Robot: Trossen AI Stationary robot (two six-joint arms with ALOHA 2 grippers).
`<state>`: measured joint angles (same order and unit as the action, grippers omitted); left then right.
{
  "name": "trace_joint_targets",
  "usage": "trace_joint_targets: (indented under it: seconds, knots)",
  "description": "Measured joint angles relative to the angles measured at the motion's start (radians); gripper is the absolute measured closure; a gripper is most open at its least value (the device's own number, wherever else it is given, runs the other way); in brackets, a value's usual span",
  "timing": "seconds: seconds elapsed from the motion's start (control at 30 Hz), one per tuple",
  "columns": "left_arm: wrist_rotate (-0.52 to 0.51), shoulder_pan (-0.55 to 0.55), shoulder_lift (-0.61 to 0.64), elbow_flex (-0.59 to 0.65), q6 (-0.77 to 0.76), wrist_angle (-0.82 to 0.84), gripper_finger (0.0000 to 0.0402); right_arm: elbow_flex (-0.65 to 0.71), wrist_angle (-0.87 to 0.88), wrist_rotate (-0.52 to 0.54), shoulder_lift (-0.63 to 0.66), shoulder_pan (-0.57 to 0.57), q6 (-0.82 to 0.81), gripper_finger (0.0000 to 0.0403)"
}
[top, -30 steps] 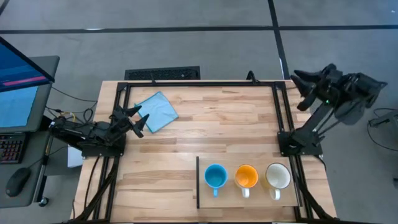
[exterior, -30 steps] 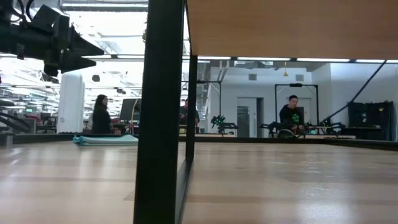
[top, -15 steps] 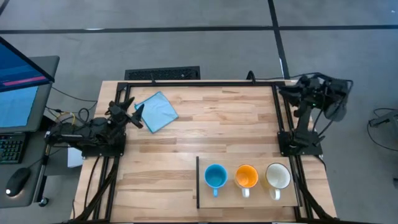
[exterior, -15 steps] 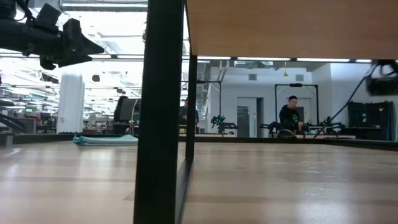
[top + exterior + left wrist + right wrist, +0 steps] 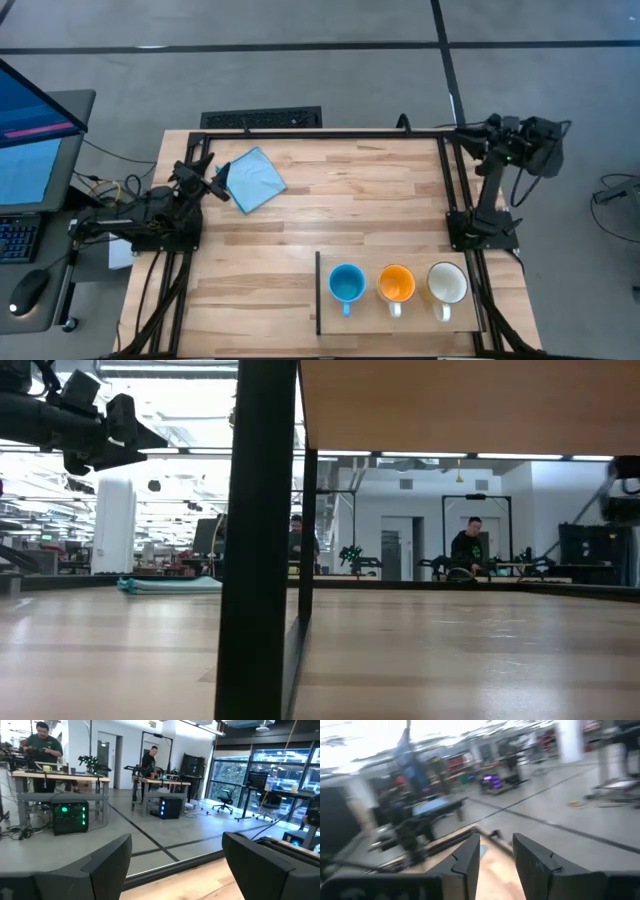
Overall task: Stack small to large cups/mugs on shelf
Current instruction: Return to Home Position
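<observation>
Looking past the table [image 5: 340, 205] into an open workshop hall: benches, racks, glass doors. Noting one person [image 5: 468, 546] standing at a far bench and another [image 5: 297, 537] standing at a screen. Noting also a monitor [image 5: 30, 125] off the table's left edge.

Working on a light-wood top inside a dark frame. Finding the shelf [image 5: 366, 320] lying at the table's right corner, along the edge opposite the blue cloth [image 5: 252, 179]. Finding three mugs standing upright on it in a row, apart from one another. Logging them as blue mug [image 5: 346, 284] toward the shelf's left end, orange mug [image 5: 397, 284] in the middle and white mug [image 5: 447, 283] at the right end. Handles all pointing toward the table's nearest edge. Ordering by size, small to large; not nesting.

Judging the step in hand as lowering the right arm toward the table.

Logging left gripper [image 5: 221, 182] hovering at the table's left edge, just beside the cloth, fingers spread wide, holding nothing. Logging right gripper [image 5: 468, 140] hanging by the table's far right corner, well apart from the mugs. Fingers parted by a narrow gap, empty.

Expecting a grasp to come. Needing to reach in over the table while keeping clear of the frame posts and, on the left, of the cloth.
</observation>
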<state>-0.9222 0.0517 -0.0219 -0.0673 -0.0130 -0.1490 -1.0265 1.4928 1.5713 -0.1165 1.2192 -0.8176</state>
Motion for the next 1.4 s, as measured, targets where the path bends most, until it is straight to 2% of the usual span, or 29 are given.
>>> trace_joint_targets:
  seconds: [0.17, 0.37, 0.53, 0.67, 0.87, 0.93, 1.03, 1.1, 1.27, 1.4]
  knots:
    - [-0.002, 0.019, 0.000, 0.000, 0.001, 0.001, 0.0100, 0.061, -0.137, 0.001, 0.000, -0.192, 0.067, 0.0266]
    - [-0.006, 0.038, 0.000, 0.000, 0.003, 0.003, 0.0100, 0.241, -0.442, 0.001, -0.044, -0.498, 0.214, 0.0266]
    - [-0.003, 0.054, 0.000, 0.000, 0.020, 0.004, 0.0100, 0.382, -0.658, -0.002, -0.129, -0.703, 0.185, 0.0264]
    - [0.026, 0.064, 0.000, 0.000, 0.021, 0.010, 0.0100, 0.448, -0.739, -0.079, -0.218, -0.775, 0.134, 0.0265]
    - [0.100, 0.086, 0.000, 0.000, 0.070, 0.020, 0.0100, 0.497, -0.869, -0.199, -0.322, -0.822, 0.050, 0.0266]
    - [0.100, 0.095, 0.000, 0.000, 0.070, 0.020, 0.0100, 0.510, -0.946, -0.191, -0.374, -0.843, 0.041, 0.0266]
    - [0.101, 0.108, 0.000, 0.000, 0.082, 0.025, 0.0100, 0.543, -1.071, -0.092, -0.465, -0.882, 0.039, 0.0265]
    - [0.105, 0.114, 0.000, 0.000, 0.092, 0.027, 0.0100, 0.555, -1.127, -0.085, -0.519, -0.923, 0.037, 0.0264]
    - [0.117, 0.126, 0.000, 0.000, 0.111, 0.027, 0.0100, 0.559, -1.234, -0.229, -0.652, -1.038, 0.036, 0.0266]
    - [0.145, 0.137, 0.000, 0.000, 0.126, 0.027, 0.0100, 0.559, -1.443, -0.421, -0.717, -1.140, 0.267, 0.0265]
